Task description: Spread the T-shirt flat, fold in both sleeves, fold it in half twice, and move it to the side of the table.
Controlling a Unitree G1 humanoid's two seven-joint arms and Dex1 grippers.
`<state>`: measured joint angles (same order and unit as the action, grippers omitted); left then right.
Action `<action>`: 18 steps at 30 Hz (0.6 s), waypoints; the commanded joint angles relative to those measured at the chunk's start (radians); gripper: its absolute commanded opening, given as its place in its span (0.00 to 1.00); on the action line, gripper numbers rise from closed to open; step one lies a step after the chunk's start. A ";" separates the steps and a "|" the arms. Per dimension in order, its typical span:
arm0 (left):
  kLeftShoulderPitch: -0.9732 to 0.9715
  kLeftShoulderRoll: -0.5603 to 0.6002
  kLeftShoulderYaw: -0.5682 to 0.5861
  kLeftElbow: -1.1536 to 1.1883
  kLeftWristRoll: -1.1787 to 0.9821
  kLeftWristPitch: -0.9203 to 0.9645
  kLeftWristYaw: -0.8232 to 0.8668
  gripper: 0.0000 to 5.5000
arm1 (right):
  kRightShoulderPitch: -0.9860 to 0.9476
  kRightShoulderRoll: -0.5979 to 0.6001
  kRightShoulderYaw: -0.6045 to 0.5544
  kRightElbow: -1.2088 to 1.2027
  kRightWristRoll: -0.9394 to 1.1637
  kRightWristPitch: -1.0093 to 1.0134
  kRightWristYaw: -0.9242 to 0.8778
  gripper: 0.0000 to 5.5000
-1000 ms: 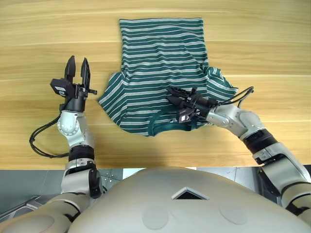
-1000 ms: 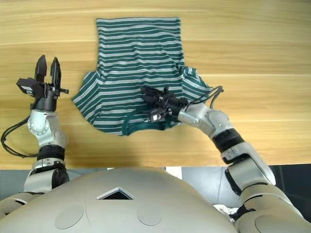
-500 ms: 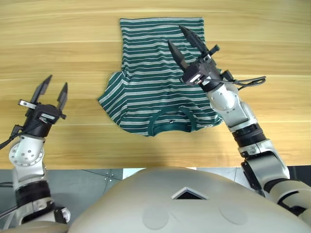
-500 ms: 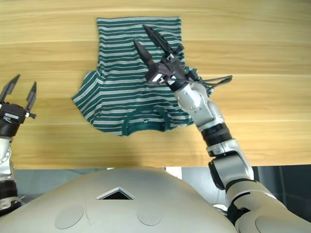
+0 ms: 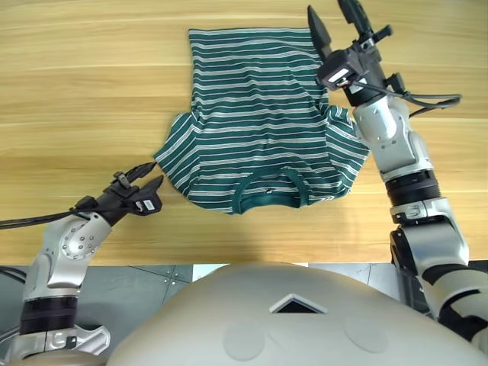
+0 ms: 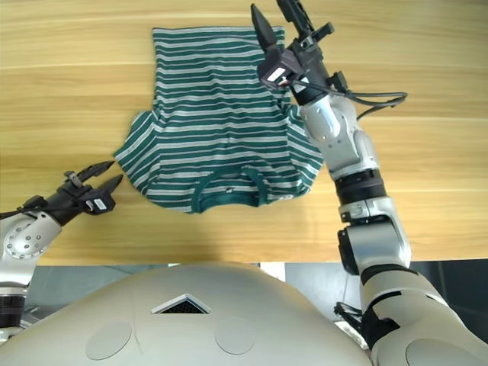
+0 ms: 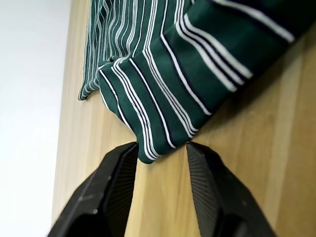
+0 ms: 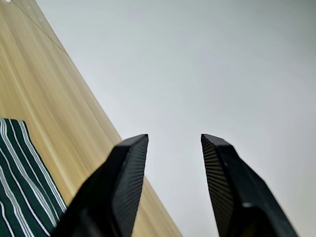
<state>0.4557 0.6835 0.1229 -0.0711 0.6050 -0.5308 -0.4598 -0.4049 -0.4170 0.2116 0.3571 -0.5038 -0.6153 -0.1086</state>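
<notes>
**Head views.** The T-shirt (image 5: 259, 114), green with pale stripes, lies on the tabletop (image 5: 76, 76). Its collar (image 5: 271, 191) is toward the robot and its hem (image 5: 252, 32) is on the far side. The left sleeve (image 5: 174, 149) is spread out to a point. The right sleeve (image 5: 345, 136) is spread out from the body of the T-shirt. The left tool (image 5: 155, 173) sits low at the tabletop, just beside the tip of the left sleeve. It points at the T-shirt with its fingers spread. The right tool (image 5: 328, 9) is raised over the far right corner of the T-shirt, at the hem. It points away from the robot, spread and holding nothing.

**Left wrist view.** The two fingers (image 7: 118, 177) stand apart, one on each side of the left sleeve tip. The tip lies between the fingertips; whether they touch the cloth cannot be told. The rest of the T-shirt runs away from the tool across the tabletop.

**Right wrist view.** The fingers stand wide apart with nothing between them. A corner of the T-shirt lies flat on the tabletop beside the tool.
</notes>
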 commanded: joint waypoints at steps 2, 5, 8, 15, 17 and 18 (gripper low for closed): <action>-0.035 0.026 -0.085 0.080 0.057 0.038 0.026 0.33 | 0.014 -0.008 -0.012 -0.004 -0.013 0.007 -0.005 0.36; -0.075 0.032 -0.117 0.124 0.061 0.058 0.056 0.33 | 0.023 -0.009 -0.016 -0.005 -0.012 0.008 -0.003 0.36; -0.101 0.041 -0.135 0.154 0.060 0.070 0.078 0.33 | 0.029 -0.009 -0.020 0.001 -0.011 0.009 -0.005 0.36; -0.148 0.063 -0.183 0.200 0.047 0.080 0.104 0.33 | 0.038 -0.005 -0.025 0.012 -0.015 0.012 -0.015 0.36; -0.153 0.071 -0.191 0.205 0.044 0.082 0.109 0.33 | 0.040 -0.003 -0.026 0.014 -0.017 0.012 -0.018 0.36; -0.155 0.076 -0.193 0.206 0.044 0.085 0.110 0.33 | 0.041 -0.003 -0.026 0.015 -0.017 0.013 -0.020 0.36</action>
<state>0.2758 0.7406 -0.0328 0.0851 0.6224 -0.4918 -0.3224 -0.3693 -0.4169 0.1963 0.3611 -0.5138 -0.6143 -0.1150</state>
